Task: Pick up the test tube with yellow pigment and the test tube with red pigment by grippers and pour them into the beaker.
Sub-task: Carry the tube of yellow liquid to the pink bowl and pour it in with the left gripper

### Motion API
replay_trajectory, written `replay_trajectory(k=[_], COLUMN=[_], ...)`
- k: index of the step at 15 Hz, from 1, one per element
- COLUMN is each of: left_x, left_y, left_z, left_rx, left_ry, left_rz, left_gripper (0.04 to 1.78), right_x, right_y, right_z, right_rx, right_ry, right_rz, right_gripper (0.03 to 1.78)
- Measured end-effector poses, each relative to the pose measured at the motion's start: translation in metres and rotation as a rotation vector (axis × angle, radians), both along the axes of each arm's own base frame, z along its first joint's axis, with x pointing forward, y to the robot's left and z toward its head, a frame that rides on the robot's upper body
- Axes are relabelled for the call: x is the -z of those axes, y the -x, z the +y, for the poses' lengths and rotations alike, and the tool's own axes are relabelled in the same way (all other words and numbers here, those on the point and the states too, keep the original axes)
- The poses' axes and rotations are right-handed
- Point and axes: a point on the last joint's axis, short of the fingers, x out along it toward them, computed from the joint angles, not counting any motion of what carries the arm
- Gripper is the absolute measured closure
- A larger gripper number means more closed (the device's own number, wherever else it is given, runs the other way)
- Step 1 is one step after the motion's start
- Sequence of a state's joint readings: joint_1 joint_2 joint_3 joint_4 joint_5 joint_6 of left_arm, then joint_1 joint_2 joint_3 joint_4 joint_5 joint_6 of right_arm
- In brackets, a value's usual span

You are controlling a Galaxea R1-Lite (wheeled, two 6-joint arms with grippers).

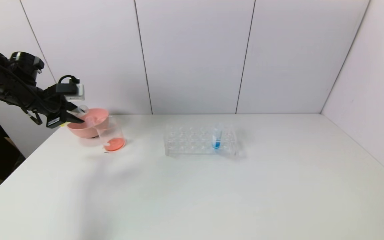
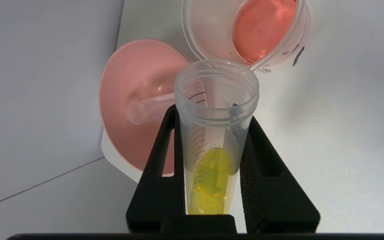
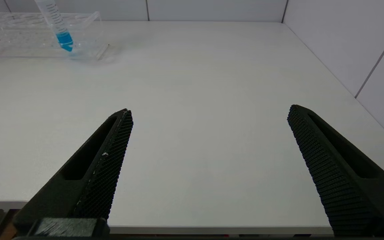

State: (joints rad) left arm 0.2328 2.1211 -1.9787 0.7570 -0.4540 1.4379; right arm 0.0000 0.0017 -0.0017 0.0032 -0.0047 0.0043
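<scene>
My left gripper (image 1: 73, 115) is shut on the test tube with yellow pigment (image 1: 82, 110), held tilted above the table's far left, just left of the beaker (image 1: 112, 135). In the left wrist view the fingers (image 2: 158, 156) clamp the tube (image 2: 212, 140); yellow liquid sits at its base and its open mouth points toward the beaker (image 2: 205, 36). The beaker holds red-orange liquid. No tube with red liquid shows; an empty clear tube (image 2: 148, 108) lies in the pink bowl (image 2: 128, 76). My right gripper (image 3: 209, 110) is open and empty over the table's near edge.
The pink bowl (image 1: 78, 127) stands right behind the beaker, near the back wall and the table's left edge. A clear tube rack (image 1: 192, 140) stands mid-table with one blue-liquid tube (image 1: 217, 138); both also show in the right wrist view, rack (image 3: 28, 43) and blue tube (image 3: 60, 31).
</scene>
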Motion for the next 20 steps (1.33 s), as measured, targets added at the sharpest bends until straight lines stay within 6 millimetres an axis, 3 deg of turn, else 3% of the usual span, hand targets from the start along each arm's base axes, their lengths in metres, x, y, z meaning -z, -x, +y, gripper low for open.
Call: replay_trajectory(k=[13,20], left_x=[-0.001,0.001], left_y=[-0.011,-0.013], left_z=[-0.033,-0.037], left_rx=[-0.024,-0.026], left_ry=[-0.146,-0.162], left_rz=[-0.015,-0.013], left_gripper=[1.35,1.35], right_x=[0.0,0.0], right_y=[0.0,0.0], right_z=[0.0,0.0], right_rx=[0.0,0.0], right_ry=[0.0,0.0], right_rz=[0.0,0.0], right_gripper=[0.11,0.11])
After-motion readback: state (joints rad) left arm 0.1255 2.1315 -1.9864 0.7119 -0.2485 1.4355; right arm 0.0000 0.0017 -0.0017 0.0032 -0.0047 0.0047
